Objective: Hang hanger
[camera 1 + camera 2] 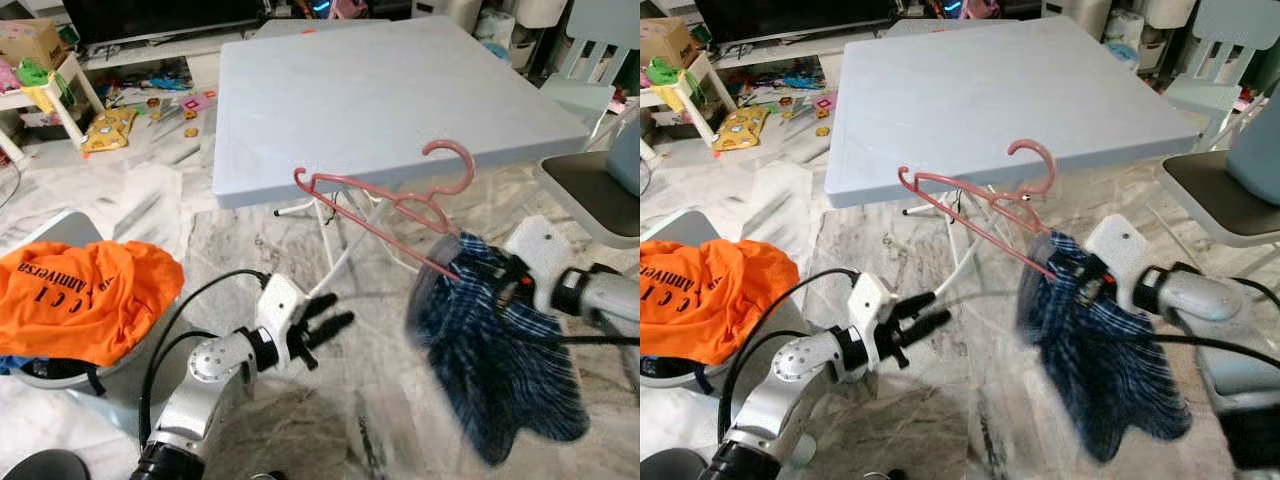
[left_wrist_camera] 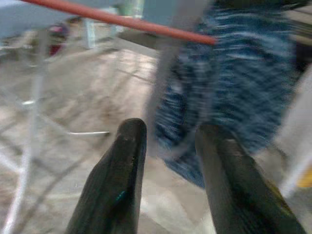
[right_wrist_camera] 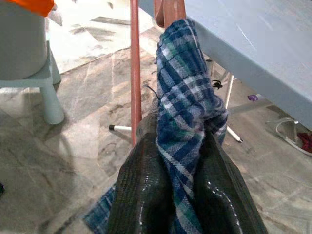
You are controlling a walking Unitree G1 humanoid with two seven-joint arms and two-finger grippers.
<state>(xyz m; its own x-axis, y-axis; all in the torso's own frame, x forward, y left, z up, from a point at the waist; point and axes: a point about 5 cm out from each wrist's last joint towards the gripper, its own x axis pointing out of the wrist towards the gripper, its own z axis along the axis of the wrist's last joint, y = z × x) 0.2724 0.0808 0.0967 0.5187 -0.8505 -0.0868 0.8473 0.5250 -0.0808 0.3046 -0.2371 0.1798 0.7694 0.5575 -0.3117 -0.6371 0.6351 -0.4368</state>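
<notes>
You're facing a pale blue folding table (image 1: 390, 95) on a marbled floor (image 1: 300, 260), toys scattered beyond it. In front of the table's near edge, the pink hanger (image 1: 385, 200) is held up in the air, tilted, its hook toward the tabletop's edge. One end is buried in a blue plaid garment (image 1: 500, 350) that droops below. Your right gripper (image 3: 180, 161) is clamped on that plaid cloth, with the hanger's bar just beside its fingers. Your left gripper (image 1: 325, 325) sits lower and to the left, fingers (image 2: 122, 180) parted and holding nothing, pointed toward the cloth. An orange shirt (image 1: 85, 295) lies heaped in a grey tub at your far left.
</notes>
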